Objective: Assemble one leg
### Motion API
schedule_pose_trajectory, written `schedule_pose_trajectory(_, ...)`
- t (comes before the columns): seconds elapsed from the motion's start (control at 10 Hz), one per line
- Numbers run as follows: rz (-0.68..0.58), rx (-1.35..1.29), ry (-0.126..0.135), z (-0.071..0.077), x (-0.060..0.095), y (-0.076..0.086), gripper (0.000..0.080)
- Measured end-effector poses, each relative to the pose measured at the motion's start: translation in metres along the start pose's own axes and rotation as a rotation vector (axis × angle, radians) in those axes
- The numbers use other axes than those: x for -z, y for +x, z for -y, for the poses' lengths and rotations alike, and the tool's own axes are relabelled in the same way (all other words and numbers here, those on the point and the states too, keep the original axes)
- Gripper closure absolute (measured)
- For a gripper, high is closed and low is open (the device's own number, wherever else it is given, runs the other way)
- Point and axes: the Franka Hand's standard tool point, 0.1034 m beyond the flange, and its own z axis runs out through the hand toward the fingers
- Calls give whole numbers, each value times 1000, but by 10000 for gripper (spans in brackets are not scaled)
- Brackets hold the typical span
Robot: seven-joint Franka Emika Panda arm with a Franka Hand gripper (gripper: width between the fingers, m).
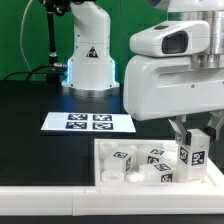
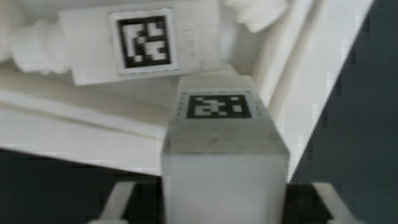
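Observation:
My gripper (image 1: 191, 150) is shut on a white oblong leg (image 1: 191, 154) with a black-and-white tag on its face, and holds it upright over the right part of the white walled tray (image 1: 104, 152). In the wrist view the leg (image 2: 222, 150) stands between the two fingers (image 2: 139, 203), its tagged end pointing away toward the tray (image 2: 71, 125). Another tagged leg (image 2: 111, 45) lies in the tray just beyond it. More tagged legs (image 1: 155, 160) lie in the tray's middle.
The marker board (image 1: 88, 122) lies on the black table behind the tray. The arm's white base (image 1: 88, 55) stands at the back. The tray's front wall (image 1: 60, 188) runs along the near edge.

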Motion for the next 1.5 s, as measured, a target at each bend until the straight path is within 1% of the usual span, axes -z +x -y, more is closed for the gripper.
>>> schedule_pose_trajectory(0.2,-1,-89,0,0,0,0,517)
schedule_pose_trajectory(0.3,-7,-274,-2,4,0,1,517)
schedule_pose_trajectory(0.5,-1,-553,-3,1,0,0,517)
schedule_pose_trajectory(0.6,7,-704,7,1,0,-1,517)
schedule_pose_trajectory(0.7,13,-829,5,2,0,-2,516)
schedule_pose_trajectory(0.8,16,-999,17,3,0,-2,516)
schedule_pose_trajectory(0.9,18,-1132,22,3,-1,-4,515)
schedule_pose_trajectory(1.1,29,-1299,8,7,-2,-5,515)
schedule_pose_trajectory(1.3,27,-1297,7,7,-2,-6,515)
schedule_pose_trajectory(1.4,28,-1286,6,7,-2,-6,439)
schedule_pose_trajectory(1.5,45,-1098,-2,5,-3,-7,439)
